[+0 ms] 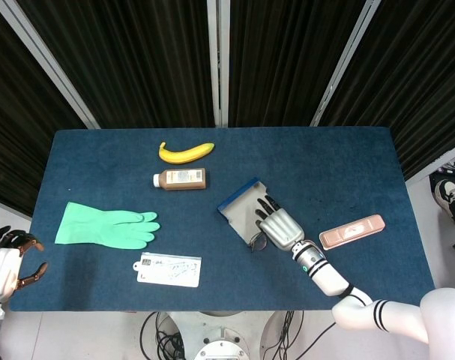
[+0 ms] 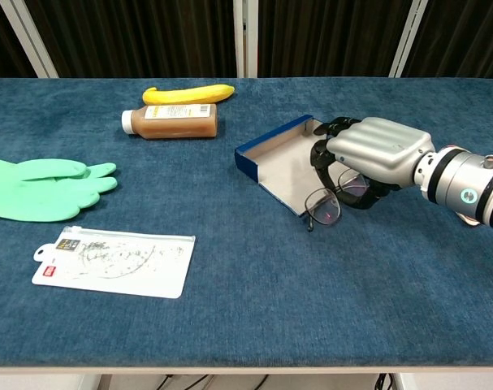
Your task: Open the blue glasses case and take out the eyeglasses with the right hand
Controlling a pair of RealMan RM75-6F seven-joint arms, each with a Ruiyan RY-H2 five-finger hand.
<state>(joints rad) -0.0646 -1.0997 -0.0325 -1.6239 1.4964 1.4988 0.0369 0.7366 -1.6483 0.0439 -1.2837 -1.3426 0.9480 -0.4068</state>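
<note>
The blue glasses case point(image 1: 237, 204) point(image 2: 280, 163) lies open at mid-table, its pale inside facing up. The eyeglasses point(image 1: 256, 241) point(image 2: 324, 208) rest half over the case's near edge, one lens on the cloth. My right hand point(image 1: 281, 227) point(image 2: 378, 151) is down over the case's right end. Its fingers curl over the far lens and the thumb hooks round it, gripping the frame. That lens is only partly hidden by the hand. My left hand point(image 1: 5, 264) hangs off the table's near left corner with its fingers apart, holding nothing.
A banana point(image 1: 186, 152) point(image 2: 189, 93) and a brown bottle point(image 1: 181, 178) point(image 2: 171, 122) lie at the back. A green glove point(image 1: 107, 226) point(image 2: 43, 188) and a clear pouch point(image 1: 167, 270) point(image 2: 116, 260) are on the left. A pink case point(image 1: 351, 231) lies right of my forearm.
</note>
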